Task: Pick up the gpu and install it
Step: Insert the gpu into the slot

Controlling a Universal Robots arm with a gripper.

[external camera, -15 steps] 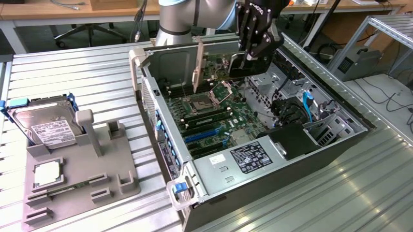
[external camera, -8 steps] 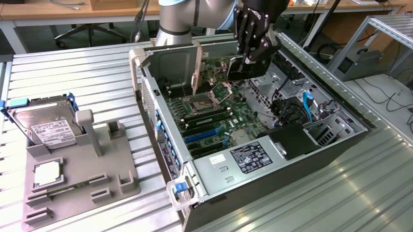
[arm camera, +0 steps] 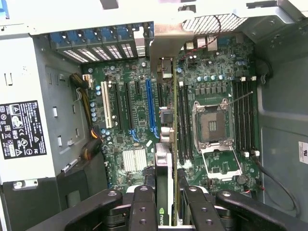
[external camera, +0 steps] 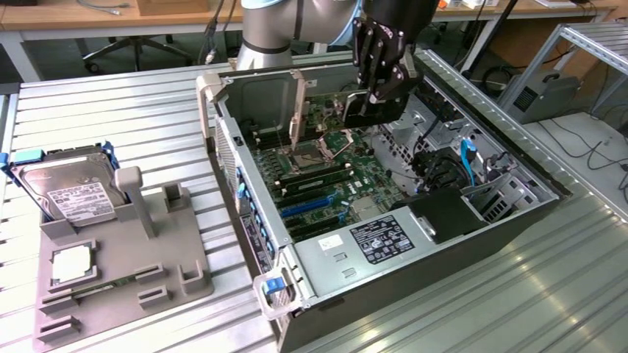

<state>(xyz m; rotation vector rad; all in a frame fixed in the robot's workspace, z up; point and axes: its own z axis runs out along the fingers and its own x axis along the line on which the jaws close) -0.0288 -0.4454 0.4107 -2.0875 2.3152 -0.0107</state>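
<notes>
Above the motherboard (external camera: 329, 176) of the open computer case (external camera: 442, 294), the gripper (external camera: 379, 97) is closed on the gpu (arm camera: 164, 168), which stands on edge.

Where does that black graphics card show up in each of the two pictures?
Exterior view: the gpu hangs in the end effector, over the far end of the open computer case.
Wrist view: the gpu is seen edge-on, gripped between the end effector's fingers, above the motherboard.
Shared landmark: the empty processor socket.
</notes>
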